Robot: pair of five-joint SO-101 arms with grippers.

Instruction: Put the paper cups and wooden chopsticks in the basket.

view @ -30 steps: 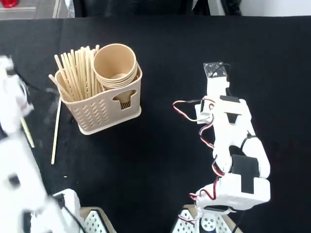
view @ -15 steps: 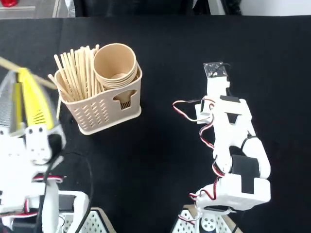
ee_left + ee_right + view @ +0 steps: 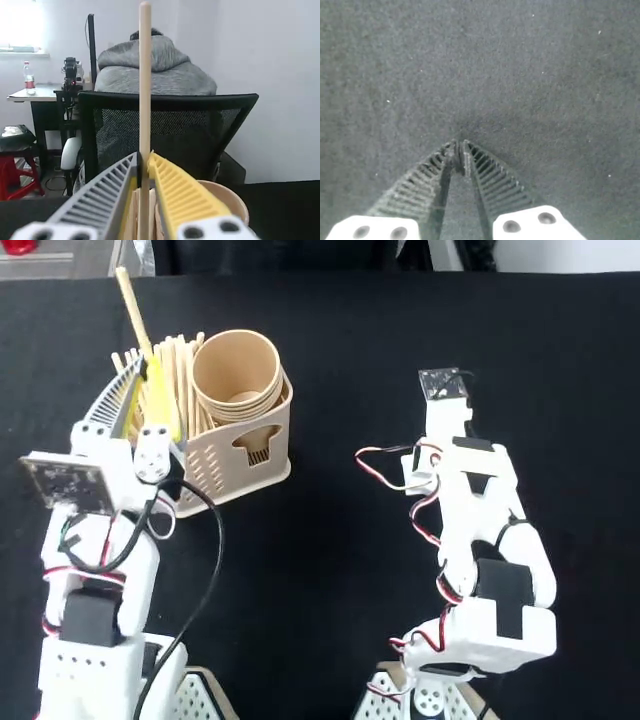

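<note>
Wooden chopstick [image 3: 132,310] now stands up in the left claw [image 3: 145,375], which pinches it right over the basket [image 3: 225,465], beside the paper cups [image 3: 238,370]. A moment ago that arm was out at the worktop [image 3: 330,560] edge. The stick looks ready to drop in. The right claw [image 3: 458,150] is pressed together, holding nothing.

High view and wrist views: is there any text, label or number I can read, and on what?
No readable text.
Paper cups, basket and the held wooden chopstick are plain.
Bottle on the desk behind, left wrist view: red label, too small to read.
</note>
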